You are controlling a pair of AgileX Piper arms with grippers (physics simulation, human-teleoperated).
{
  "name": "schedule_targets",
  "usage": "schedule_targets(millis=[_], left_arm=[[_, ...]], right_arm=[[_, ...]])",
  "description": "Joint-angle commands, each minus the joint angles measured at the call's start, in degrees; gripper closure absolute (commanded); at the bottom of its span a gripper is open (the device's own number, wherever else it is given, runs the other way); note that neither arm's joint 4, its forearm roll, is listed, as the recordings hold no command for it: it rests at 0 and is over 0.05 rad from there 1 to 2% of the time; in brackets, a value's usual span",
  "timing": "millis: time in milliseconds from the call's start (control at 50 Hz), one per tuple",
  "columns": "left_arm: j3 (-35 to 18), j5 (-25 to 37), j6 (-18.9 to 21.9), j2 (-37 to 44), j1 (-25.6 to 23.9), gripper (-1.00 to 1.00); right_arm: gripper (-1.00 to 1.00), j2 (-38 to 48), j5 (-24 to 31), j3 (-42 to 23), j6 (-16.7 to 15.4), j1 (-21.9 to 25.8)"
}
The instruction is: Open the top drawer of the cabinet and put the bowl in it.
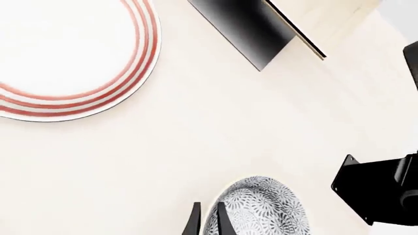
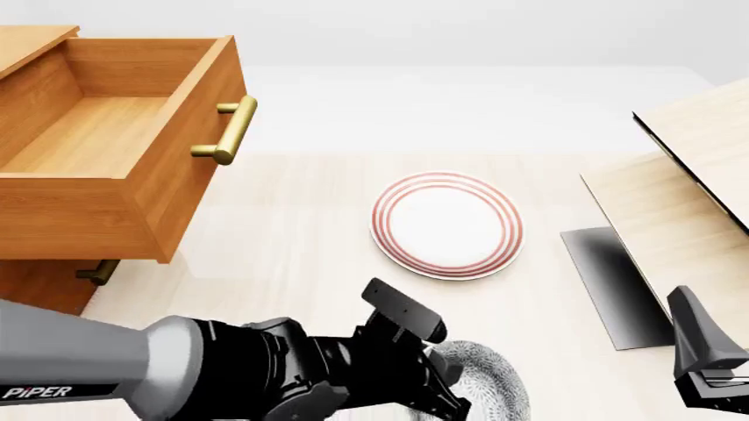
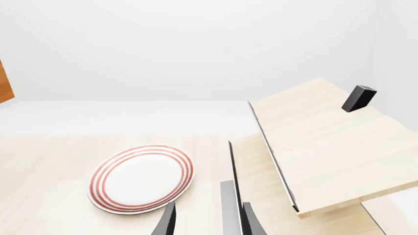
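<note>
The speckled bowl lies low on the pale table, half hidden behind my left arm in the front view. My left gripper has its two thin fingers close together with the bowl's rim between them, one finger inside and one outside. The cabinet stands at the far left. Its top drawer is pulled out wide, showing a bare wooden floor and its brass handle. My right gripper is open at the near right, holding nothing.
A white plate with red rings lies mid-table beyond the bowl. A pale light-wood structure with a dark panel fills the right side. A lower drawer's handle shows under the open drawer.
</note>
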Motion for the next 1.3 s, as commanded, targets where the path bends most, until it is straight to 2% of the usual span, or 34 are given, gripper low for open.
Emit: schedule_targets(millis=[20,180,360,460,560,620,820,1300], left_arm=[[-0.43,3.11,-2.17,-3.81,0.90,1.00],[-0.65,5.73,-2.81,-6.46,2.18,1.00],[-3.54,10.86,-2.51,-9.20,3.58,1.00],[-4.81,12.28,-4.38,-9.70,3.39,1.00],[-5.47,13.77,-3.57,-10.25,4.27,1.00],[-6.64,14.13,-4.43,-10.10,3.23,1.00],[-8.26,17.28,-5.13,-10.72,4.75,1.00],[-18.10,31.01,-4.11,-14.85,11.05,1.00]], right_arm=[[-1.00,-0.07,0.02,0.04,-0.01,-0.01],[-1.00,-0.07,0.02,0.04,0.01,0.00],[-1.00,-0.08,0.01,0.04,-0.03,0.02],[-1.00,-0.07,-0.02,0.06,-0.03,-0.16],[-1.00,-0.03,-0.04,0.06,-0.01,-0.16],[-1.00,0.02,-0.10,0.06,-0.04,-0.16],[-1.00,0.19,-0.27,0.07,-0.01,-0.16],[-1.00,0.07,-0.13,0.06,-0.02,-0.16]])
